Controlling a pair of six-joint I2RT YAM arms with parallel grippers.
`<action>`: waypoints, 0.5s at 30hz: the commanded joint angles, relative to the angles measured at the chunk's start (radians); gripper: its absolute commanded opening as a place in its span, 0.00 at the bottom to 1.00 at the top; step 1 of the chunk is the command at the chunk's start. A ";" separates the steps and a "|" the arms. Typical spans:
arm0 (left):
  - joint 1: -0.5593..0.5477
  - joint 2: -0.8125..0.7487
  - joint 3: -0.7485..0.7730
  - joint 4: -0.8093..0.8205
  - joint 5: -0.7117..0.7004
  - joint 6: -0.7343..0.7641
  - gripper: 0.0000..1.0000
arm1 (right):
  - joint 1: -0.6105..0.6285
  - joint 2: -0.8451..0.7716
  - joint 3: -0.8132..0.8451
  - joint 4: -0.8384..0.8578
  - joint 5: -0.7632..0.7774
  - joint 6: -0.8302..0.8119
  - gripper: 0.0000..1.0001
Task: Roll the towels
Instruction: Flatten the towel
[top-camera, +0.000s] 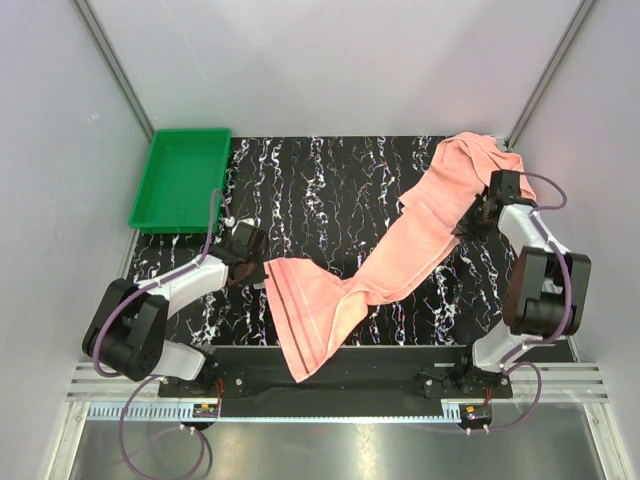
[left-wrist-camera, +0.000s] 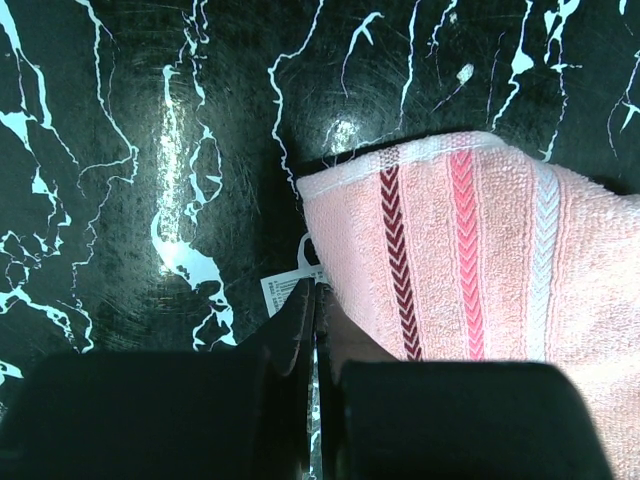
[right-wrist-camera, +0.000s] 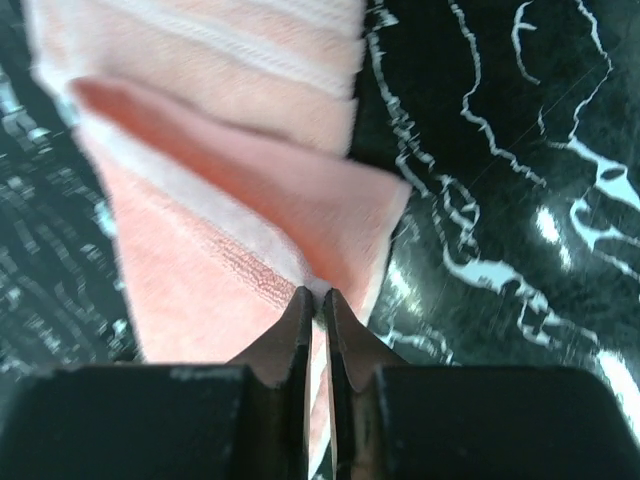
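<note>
Salmon-pink towel cloth (top-camera: 420, 235) lies in a long diagonal band across the black marble table, from a bunched end at the back right to a striped end (top-camera: 305, 320) hanging over the front edge. I cannot tell where one towel ends and another starts. My left gripper (top-camera: 250, 262) is shut at the striped end's left corner; the left wrist view shows the jaws (left-wrist-camera: 318, 290) closed empty beside the hem by a white label, with the towel (left-wrist-camera: 470, 250) to the right. My right gripper (top-camera: 478, 215) is shut on a fold of the towel (right-wrist-camera: 200, 250), as the right wrist view (right-wrist-camera: 318, 292) shows.
A green tray (top-camera: 180, 180) stands at the back left corner of the table (top-camera: 330, 180). Grey walls enclose the left, back and right sides. A black rail with the arm bases runs along the front edge.
</note>
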 joint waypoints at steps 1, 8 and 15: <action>-0.007 0.006 0.028 0.029 -0.035 0.007 0.00 | 0.010 -0.119 0.050 -0.108 -0.092 -0.015 0.13; -0.023 -0.023 0.024 0.015 -0.057 0.004 0.00 | 0.038 -0.277 0.024 -0.137 -0.134 -0.017 0.00; -0.176 -0.187 0.077 -0.141 -0.221 -0.030 0.00 | 0.041 -0.439 0.067 -0.159 -0.178 0.006 0.00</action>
